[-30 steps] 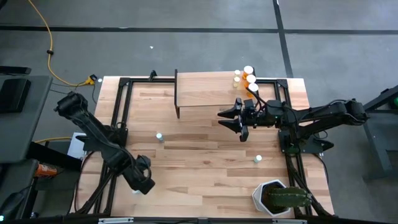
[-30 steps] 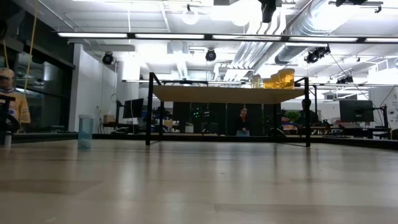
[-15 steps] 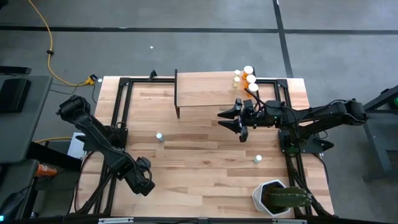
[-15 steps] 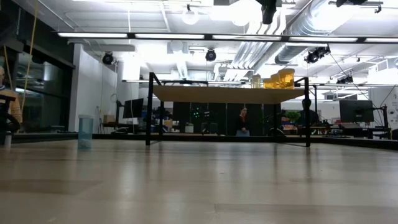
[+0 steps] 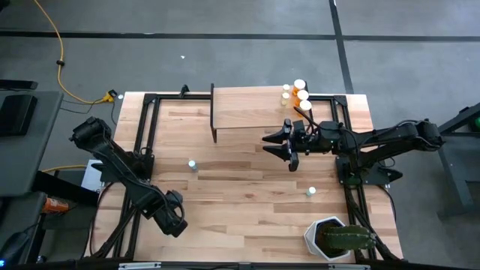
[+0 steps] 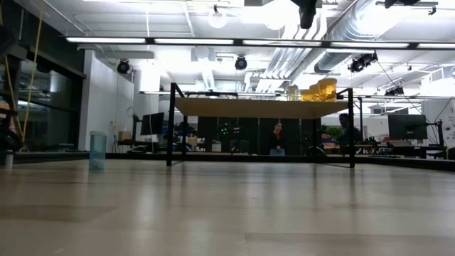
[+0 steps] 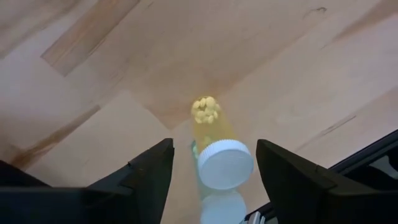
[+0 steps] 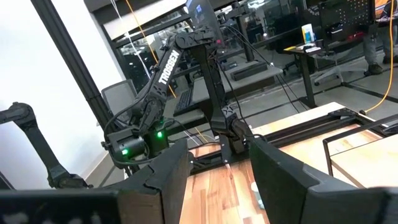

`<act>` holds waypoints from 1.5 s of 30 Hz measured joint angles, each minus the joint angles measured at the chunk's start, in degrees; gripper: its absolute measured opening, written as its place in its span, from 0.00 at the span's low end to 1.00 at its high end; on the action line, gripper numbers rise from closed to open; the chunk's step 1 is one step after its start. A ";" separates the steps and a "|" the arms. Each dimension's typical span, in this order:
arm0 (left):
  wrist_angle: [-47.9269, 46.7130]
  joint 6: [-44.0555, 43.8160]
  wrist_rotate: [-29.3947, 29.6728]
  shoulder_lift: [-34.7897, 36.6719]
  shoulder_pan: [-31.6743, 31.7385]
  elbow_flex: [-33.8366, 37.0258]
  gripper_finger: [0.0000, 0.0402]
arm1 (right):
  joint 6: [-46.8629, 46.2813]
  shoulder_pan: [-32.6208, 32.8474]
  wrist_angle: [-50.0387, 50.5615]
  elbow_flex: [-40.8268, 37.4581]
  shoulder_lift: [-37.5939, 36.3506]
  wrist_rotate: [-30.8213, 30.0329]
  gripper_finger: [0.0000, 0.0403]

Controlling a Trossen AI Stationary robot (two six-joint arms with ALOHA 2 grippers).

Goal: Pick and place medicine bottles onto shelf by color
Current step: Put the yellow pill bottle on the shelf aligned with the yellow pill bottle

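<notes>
Left wrist view: upright orange bottle [image 7: 214, 146], white cap up.

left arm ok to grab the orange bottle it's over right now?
Probably yes. In the left wrist view the orange bottle stands upright on the bare tabletop, between the left end effector's open fingers, apart from both. Another bottle stands near it.

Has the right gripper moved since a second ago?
No. In the high view the right gripper hangs in the same place by the shelf's near edge.
</notes>
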State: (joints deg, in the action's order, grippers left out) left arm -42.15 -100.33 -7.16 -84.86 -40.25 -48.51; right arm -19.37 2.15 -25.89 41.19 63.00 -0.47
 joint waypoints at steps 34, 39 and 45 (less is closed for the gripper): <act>-2.89 7.55 2.69 9.89 3.32 -0.02 0.36 | -0.07 0.00 1.72 0.00 0.00 0.00 0.41; -2.86 7.95 5.22 9.90 2.19 -0.02 0.36 | -0.07 0.00 1.81 0.00 0.00 0.00 0.41; -2.87 7.09 7.67 9.90 -0.13 -0.02 0.41 | -0.07 -0.01 2.88 0.00 0.00 0.00 0.41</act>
State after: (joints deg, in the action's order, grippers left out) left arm -45.03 -93.24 0.50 -74.96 -40.38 -48.53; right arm -19.45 2.14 -23.00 41.19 63.00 -0.47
